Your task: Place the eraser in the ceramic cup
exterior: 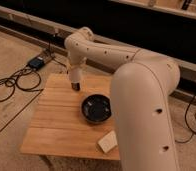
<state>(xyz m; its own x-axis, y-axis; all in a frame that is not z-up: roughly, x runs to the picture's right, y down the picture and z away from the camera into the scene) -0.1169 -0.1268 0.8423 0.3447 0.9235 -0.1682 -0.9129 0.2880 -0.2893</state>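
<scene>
The small dark tip of my gripper shows over the far left part of the wooden table (56,120). My gripper (74,79) hangs straight down at the end of the white arm, well above the table. A pale flat rectangular block, which looks like the eraser (107,143), lies on the table near the front right edge, far from the gripper. I cannot see anything held in the gripper.
A wide shallow black bowl (84,107) sits right of the table's middle. My thick white arm (146,110) fills the right foreground and hides the table's right side. Cables (11,85) and a blue box (37,62) lie on the floor at left. A dark wall runs behind.
</scene>
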